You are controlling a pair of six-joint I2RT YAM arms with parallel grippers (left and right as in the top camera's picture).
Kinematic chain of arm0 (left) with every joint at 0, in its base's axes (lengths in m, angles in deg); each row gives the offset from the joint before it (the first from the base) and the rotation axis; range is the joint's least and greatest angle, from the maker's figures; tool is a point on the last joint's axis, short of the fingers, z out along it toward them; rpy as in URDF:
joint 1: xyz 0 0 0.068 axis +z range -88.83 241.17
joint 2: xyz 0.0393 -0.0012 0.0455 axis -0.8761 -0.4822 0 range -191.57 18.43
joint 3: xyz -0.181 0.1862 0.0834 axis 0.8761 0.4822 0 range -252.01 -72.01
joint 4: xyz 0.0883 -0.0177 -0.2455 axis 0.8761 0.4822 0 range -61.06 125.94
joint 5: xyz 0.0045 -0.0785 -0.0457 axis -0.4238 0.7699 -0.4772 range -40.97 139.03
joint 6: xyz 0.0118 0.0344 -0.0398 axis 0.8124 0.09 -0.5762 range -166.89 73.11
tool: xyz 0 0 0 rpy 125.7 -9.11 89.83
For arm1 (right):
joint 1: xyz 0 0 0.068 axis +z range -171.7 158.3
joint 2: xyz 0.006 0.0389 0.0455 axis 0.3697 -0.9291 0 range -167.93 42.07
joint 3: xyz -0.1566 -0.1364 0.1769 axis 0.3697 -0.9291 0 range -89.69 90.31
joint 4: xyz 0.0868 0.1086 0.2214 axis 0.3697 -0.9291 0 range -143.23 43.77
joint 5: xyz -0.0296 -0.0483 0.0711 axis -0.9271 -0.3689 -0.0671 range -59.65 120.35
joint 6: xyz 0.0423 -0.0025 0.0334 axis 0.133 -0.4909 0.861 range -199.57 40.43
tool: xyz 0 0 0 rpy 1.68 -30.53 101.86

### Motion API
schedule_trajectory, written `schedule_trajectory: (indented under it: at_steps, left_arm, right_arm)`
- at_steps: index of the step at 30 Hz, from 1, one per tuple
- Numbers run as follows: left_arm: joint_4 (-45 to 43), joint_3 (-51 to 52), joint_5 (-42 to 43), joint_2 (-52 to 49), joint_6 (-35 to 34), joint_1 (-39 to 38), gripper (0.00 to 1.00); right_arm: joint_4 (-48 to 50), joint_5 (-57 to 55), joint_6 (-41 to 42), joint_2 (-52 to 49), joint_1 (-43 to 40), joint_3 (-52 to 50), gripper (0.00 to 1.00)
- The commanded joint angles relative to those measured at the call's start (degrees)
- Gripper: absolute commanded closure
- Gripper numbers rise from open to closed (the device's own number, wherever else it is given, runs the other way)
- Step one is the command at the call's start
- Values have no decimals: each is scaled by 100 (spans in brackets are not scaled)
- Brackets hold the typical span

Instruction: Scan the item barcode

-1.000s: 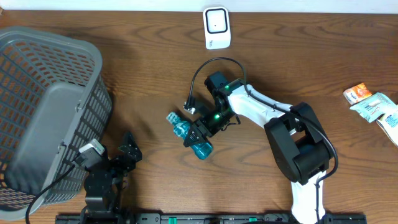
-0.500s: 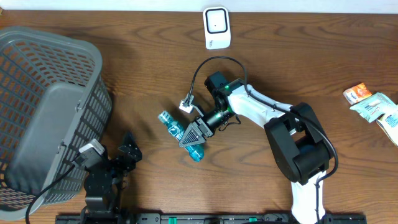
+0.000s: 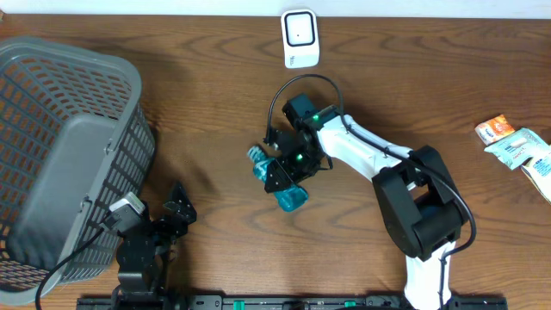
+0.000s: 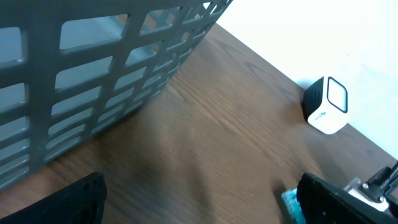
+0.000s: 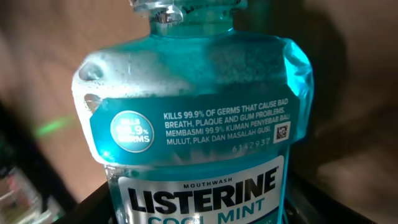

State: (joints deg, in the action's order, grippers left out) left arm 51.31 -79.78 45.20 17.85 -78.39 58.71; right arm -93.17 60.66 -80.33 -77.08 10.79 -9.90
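Between right fingers (image 3: pixel 275 177), mouthwash bottle (image 3: pixel 292 200)

Mouthwash bottle (image 5: pixel 193 124) base cut off by frame edge.

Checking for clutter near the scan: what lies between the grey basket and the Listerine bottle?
Nothing but bare wooden table between the basket and the Listerine bottle, clearest in the overhead view.

The grey basket (image 3: pixel 129 155) walls off the table's (image 3: pixel 207 112) left side; the right arm (image 3: pixel 362 155) and its mouthwash bottle (image 3: pixel 291 198) fill the centre. Bare wood lies between them, the scanner (image 3: pixel 300 38) stands beyond, packets (image 3: pixel 516 146) far right
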Motion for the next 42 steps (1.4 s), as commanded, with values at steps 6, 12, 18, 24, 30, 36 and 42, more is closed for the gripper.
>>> schedule_trajectory:
  at_steps: [6, 12, 18, 24, 30, 36, 42]
  left_arm:
    - [120, 50, -72, 42, -9, 17, 2]
    - [120, 50, -72, 42, -9, 17, 2]
    - [120, 50, -72, 39, -11, 17, 2]
    - [120, 50, -70, 39, -9, 17, 2]
    - [120, 50, -72, 42, -9, 17, 2]
    - [120, 50, -72, 42, -9, 17, 2]
    - [120, 50, -72, 42, -9, 17, 2]
  right_arm:
    - [-144, -1843, 564, -181, -57, 227, 24]
    - [-922, -2791, 599, -181, -28, 1045, 1]
    - [-1665, -3716, 1132, -181, 330, 1687, 1]
    - [-1569, -4739, 1460, -197, 1045, 1537, 1]
    - [-1252, -5219, 1738, -205, 1497, 1145, 1]
    - [-848, -5484, 1996, -216, 1591, 610, 12]
    - [-704, -5484, 2004, -372, 1591, 278, 36]
